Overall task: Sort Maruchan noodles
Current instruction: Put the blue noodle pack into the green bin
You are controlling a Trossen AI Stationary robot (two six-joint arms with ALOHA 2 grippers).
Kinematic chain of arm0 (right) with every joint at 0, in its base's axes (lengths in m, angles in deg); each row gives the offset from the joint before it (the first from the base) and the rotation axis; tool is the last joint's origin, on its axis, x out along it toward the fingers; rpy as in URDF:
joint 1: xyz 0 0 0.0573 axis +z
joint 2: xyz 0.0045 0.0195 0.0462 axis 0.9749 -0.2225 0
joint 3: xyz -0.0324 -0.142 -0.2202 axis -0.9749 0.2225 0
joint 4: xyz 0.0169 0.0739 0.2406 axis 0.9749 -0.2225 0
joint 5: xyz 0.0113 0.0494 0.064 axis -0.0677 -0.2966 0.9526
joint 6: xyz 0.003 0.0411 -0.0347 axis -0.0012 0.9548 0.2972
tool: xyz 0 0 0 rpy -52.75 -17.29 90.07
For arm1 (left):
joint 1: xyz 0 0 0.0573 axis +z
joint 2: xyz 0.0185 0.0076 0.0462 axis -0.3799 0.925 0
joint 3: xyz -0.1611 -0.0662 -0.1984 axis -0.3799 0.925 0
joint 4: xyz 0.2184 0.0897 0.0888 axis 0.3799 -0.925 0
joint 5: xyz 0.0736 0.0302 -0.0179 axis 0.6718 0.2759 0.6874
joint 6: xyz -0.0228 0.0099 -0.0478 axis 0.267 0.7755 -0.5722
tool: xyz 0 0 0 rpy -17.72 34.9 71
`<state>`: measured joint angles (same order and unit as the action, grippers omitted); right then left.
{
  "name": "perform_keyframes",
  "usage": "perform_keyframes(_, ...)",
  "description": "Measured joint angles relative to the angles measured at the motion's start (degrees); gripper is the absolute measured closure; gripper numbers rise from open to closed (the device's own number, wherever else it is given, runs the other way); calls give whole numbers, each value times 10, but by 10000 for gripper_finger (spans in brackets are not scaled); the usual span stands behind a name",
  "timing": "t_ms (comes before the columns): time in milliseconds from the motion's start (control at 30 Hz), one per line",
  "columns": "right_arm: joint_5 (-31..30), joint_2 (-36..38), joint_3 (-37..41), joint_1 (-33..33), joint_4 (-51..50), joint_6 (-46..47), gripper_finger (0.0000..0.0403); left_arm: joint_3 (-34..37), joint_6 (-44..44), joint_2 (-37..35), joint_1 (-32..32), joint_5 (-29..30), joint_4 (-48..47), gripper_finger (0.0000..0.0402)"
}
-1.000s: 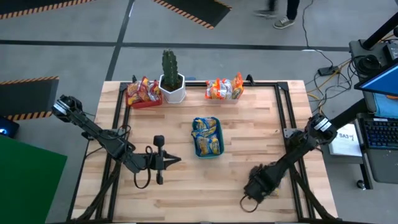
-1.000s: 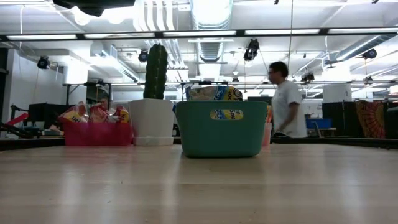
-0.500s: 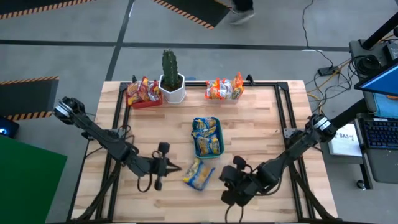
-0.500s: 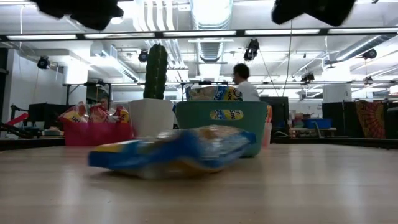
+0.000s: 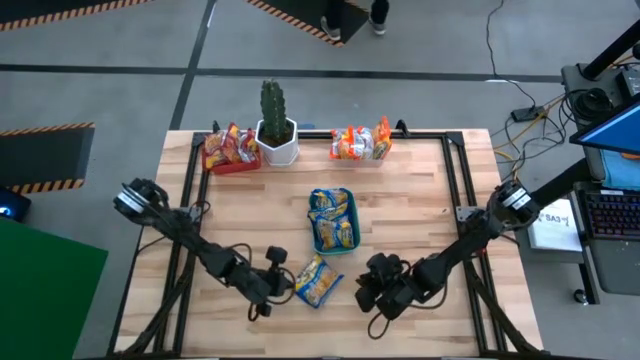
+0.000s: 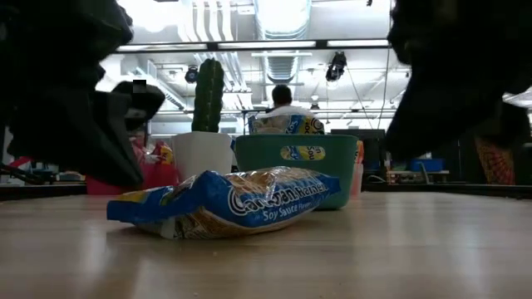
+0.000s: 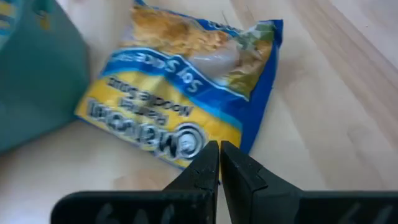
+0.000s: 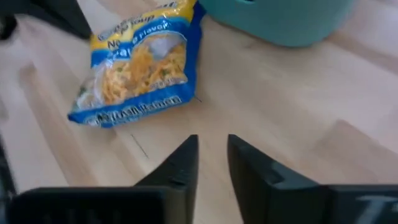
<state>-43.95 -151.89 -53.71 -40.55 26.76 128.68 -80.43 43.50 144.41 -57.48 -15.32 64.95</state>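
One yellow-blue Maruchan noodle packet lies flat on the wooden table, just in front of the green tray, which holds more yellow-blue packets. My left gripper is shut, low, at the packet's left edge. My right gripper is a short way to the packet's right. It slants down, with a narrow gap between its fingers and nothing in it. The packet lies ahead of those fingers. My left gripper slants down from the table's left, its shut fingertips at the edge of the packet's yellow end. I cannot tell whether they touch it. The packet lies flat on the table.
At the far edge stand a pink tray of orange-red packets, a cactus in a white pot and a clear tray of packets. The green tray stands close behind the loose packet. A person is in the room beyond.
A yellow-blue packet has come to lie in front of the green tray, where none showed a second ago. My right gripper has swung toward the table's left and turned toward that spot. My left gripper has gone down and toward the table's near side, to the packet's edge, staying shut.
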Motion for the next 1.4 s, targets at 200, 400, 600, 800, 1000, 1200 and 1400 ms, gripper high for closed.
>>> perform_keyframes(200, 2, 0, 83, -13, 187, -2, 242, -18, -12, 39, 0, -12, 12, 402)
perform_keyframes(400, 1, 0, 123, -29, 268, -14, 156, -19, -12, 58, 1, -12, 37, 402)
perform_keyframes(600, 14, -33, 121, -43, 317, -27, 91, -19, -12, 61, 2, -12, 44, 402)
perform_keyframes(800, 36, -88, 119, -65, 439, -85, 61, -19, -12, 61, 7, -10, 44, 402)
perform_keyframes(1000, 63, -117, 86, -88, 458, -140, 58, -18, -12, 61, 11, -9, 48, 402)
perform_keyframes(1200, 83, -134, 38, -103, 467, -195, 63, -17, -10, 62, 15, -8, 51, 402)
perform_keyframes(1400, 92, -178, -15, -111, 459, -218, 85, -15, -10, 62, 16, -8, 55, 402)
